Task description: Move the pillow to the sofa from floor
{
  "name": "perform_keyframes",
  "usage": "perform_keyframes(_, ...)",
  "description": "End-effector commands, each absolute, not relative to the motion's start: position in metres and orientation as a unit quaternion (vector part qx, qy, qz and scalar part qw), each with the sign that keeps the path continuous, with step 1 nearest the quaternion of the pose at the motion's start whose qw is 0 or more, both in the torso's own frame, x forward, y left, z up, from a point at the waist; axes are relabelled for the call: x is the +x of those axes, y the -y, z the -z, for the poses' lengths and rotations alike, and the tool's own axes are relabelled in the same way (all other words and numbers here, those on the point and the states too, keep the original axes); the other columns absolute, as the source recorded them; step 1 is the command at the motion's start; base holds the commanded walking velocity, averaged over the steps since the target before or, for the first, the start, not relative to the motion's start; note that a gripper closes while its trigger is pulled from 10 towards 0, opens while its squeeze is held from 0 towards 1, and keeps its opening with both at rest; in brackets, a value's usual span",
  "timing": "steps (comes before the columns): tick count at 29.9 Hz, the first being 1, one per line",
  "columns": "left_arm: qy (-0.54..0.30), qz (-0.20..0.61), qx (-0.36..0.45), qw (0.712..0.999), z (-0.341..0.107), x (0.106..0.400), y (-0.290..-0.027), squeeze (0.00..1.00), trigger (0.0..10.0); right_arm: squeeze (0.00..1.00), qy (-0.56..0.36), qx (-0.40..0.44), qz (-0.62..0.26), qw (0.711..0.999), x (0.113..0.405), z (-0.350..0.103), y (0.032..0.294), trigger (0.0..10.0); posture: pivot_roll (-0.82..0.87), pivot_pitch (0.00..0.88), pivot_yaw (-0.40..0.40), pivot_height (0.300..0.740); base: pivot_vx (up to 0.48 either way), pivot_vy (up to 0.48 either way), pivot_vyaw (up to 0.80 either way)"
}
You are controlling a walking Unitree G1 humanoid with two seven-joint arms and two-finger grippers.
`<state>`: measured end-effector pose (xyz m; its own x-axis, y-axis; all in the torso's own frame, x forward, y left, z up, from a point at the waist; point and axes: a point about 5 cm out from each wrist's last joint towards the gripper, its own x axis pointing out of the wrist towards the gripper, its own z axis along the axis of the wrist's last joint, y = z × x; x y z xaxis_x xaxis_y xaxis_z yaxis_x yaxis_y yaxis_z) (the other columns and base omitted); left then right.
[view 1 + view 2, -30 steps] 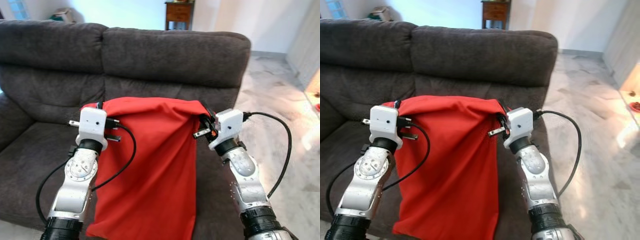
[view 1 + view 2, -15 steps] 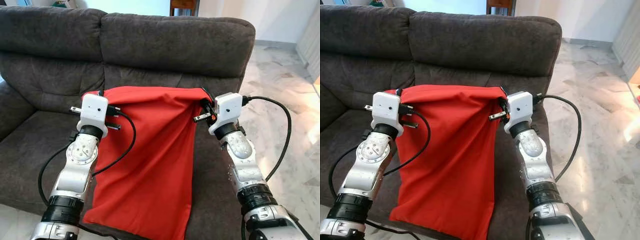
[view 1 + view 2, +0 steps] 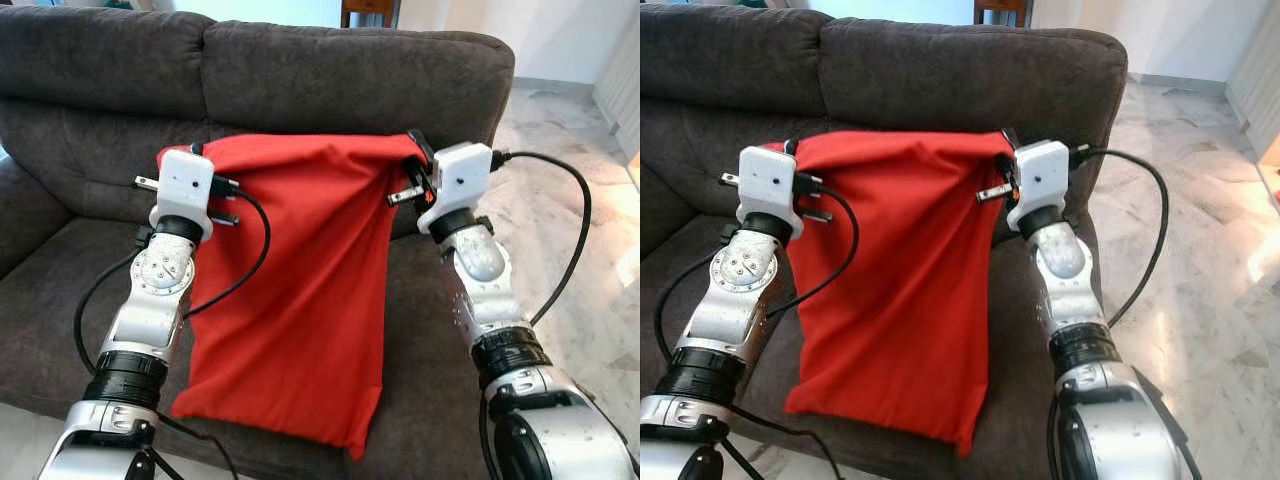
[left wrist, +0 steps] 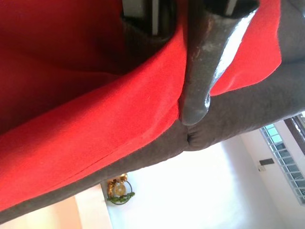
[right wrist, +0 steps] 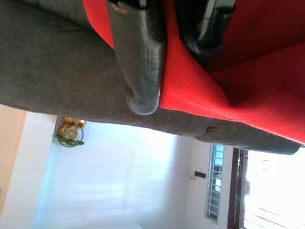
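Left wrist view: left end effector pinches pillow; right wrist view: right end effector likewise, over sofa

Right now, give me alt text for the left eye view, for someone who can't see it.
A red pillow hangs in front of a dark grey sofa, held by its top corners: the left gripper is shut on one corner, the right gripper on the other. Its lower edge sags down to the front of the seat, and pale marble floor shows on the right.
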<state>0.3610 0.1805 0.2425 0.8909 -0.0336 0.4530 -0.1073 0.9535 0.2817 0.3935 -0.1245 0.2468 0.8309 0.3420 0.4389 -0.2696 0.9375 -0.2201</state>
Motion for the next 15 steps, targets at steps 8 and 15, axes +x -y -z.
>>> perform_keyframes(8, 0.175, 0.019, 0.188, 0.966, -0.209, 0.354, -0.179, 0.00, 10.0, 0.00, 0.164, -0.094, -0.148, 0.971, 0.388, -0.196, 0.134, 10.0, 0.06, 0.098, 0.043, 0.740, 0.000, 0.000, 0.00)
perform_keyframes(15, 0.133, 0.042, 0.224, 0.965, -0.184, 0.347, -0.178, 0.00, 10.0, 0.00, 0.081, -0.097, -0.112, 0.986, 0.380, -0.153, 0.150, 10.0, 0.07, 0.098, 0.040, 0.740, 0.000, 0.000, 0.00)
